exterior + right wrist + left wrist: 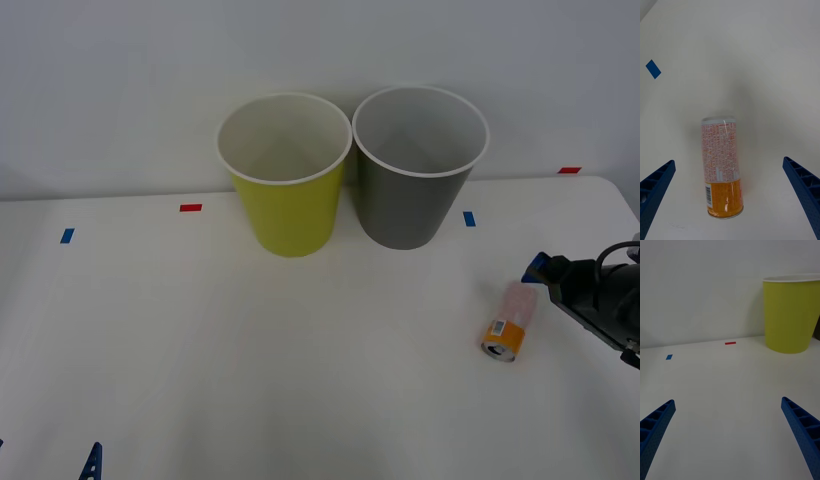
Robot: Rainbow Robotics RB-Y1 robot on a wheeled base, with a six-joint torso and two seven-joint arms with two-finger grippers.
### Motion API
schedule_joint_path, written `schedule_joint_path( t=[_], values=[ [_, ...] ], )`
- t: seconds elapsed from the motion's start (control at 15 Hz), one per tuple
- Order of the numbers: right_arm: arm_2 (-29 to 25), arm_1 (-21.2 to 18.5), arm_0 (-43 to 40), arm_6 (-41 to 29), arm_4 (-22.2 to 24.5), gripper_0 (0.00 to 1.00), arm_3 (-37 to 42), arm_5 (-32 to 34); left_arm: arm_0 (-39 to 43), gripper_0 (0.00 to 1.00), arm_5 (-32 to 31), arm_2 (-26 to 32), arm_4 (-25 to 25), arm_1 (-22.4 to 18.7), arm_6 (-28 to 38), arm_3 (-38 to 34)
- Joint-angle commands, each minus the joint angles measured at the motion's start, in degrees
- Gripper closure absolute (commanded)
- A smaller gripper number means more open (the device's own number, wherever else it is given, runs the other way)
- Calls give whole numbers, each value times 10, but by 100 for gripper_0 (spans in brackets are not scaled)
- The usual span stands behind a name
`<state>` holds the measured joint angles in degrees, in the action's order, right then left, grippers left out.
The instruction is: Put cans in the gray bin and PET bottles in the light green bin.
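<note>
A small can (511, 320) with a pale pink body and an orange band lies on its side on the white table, at the right. My right gripper (540, 274) hovers just right of it. In the right wrist view the gripper (728, 161) is open, one blue finger on each side of the can (720, 165) and neither touching it. The light green bin (285, 180) and the gray bin (415, 170) stand upright side by side at the back. My left gripper (728, 401) is open and holds nothing, raised above the table's near left (92, 465). PET bottles are out of view.
Small tape marks lie on the table: red (190, 207) and blue (66, 236) at the left, blue (469, 218) and red (569, 170) at the right. A white wall rises right behind the bins. The table's right edge runs close to the right arm.
</note>
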<state>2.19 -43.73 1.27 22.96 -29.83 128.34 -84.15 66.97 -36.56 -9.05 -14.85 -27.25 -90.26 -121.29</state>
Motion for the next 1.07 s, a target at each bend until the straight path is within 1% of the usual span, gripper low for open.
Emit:
schedule_joint_path(
  t=[0.07, 0.13, 0.27, 0.33, 0.4, 0.47, 0.6, 0.87, 1.07],
  values=[
    [7, -1, 33, 2, -37, 0, -38, 0, 0, 3, 0, 0, 0, 0, 0, 0],
    [17, -6, 51, 2, -50, 0, -55, 0, 0, 3, 0, 0, 0, 0, 0, 0],
    [25, -21, 84, 6, -95, 0, -99, 0, 0, 3, 0, 0, 0, 0, 0, 0],
    [28, -32, 97, 15, -122, 0, -118, 0, 0, 3, 0, 0, 0, 0, 0, 0],
    [44, -51, 112, 45, -145, 0, -138, 0, 0, 3, 0, 0, 0, 0, 0, 0],
    [55, -63, 123, 51, -156, 0, -155, 0, 0, 3, 0, 0, 0, 0, 0, 0],
    [63, -66, 139, 53, -170, 0, -179, 0, 0, 3, 0, 0, 0, 0, 0, 0],
    [85, -66, 160, 58, -177, 0, -216, 1, 0, 3, 0, 0, 0, 0, 0, 0],
    [99, -66, 175, 65, -193, 0, -247, 16, 0, 3, 0, 0, 0, 0, 0, 0]
  ],
)
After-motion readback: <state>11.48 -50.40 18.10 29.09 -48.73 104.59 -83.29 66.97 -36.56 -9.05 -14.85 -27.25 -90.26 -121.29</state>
